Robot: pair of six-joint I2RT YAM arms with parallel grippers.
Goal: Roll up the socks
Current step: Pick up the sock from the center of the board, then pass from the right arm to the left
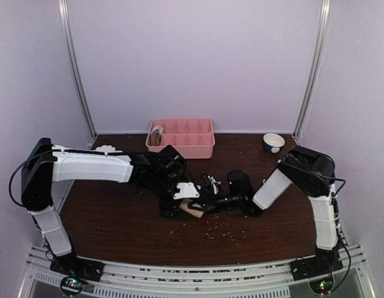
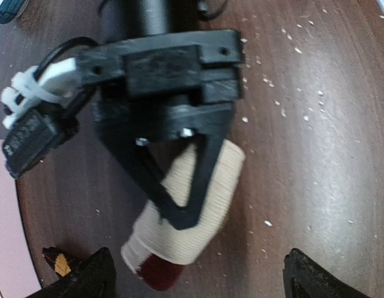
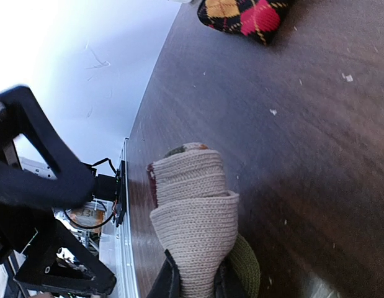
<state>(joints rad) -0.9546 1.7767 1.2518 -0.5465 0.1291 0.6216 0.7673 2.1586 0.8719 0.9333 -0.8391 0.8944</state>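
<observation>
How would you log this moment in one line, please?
step: rolling | right end effector: shut on cream sock | left end effector: open

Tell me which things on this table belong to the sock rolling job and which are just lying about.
For the job:
- cream sock, rolled, pinched by the right gripper
- black argyle sock, lying loose

Just lying about:
- pink tray
- small bowl
- scattered crumbs

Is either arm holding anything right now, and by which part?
The right gripper pinches the rolled cream sock between its fingers, at the end beside the olive toe. The left gripper is open, holding nothing.
</observation>
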